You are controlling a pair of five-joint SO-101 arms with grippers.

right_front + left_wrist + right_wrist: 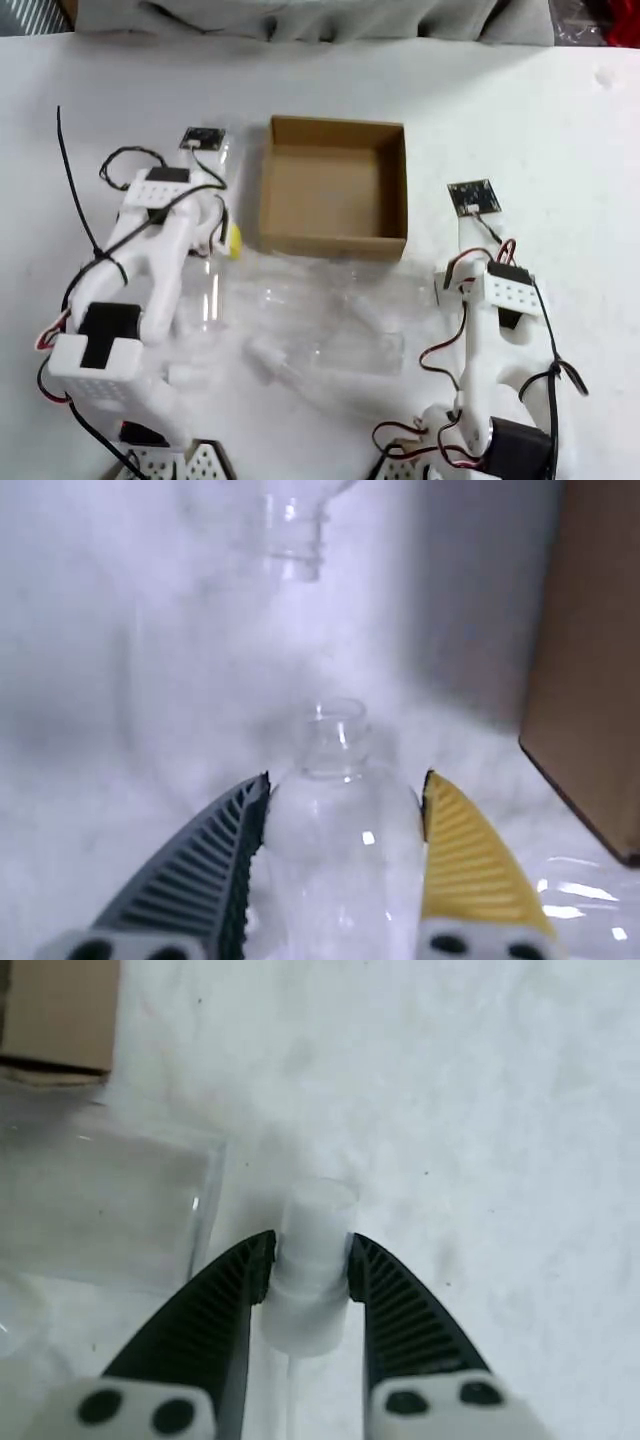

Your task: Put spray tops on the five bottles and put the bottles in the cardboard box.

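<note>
On the worktop (540, 130), toward its near edge, loose clear bottles (330, 345) lie between the arms; just beyond, the right gripper (311, 1237) is pinched tight on a white spray top (308, 1300); the left gripper (346, 777) holds an uncapped bottle (335, 840) by its shoulders, jaws pressed to both sides. Farther back, the cardboard box (330, 243) stands open-topped beside that gripper.

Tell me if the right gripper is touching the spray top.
Touching. In the right wrist view both fingers of the right gripper press against the spray top, no gap visible.
</note>
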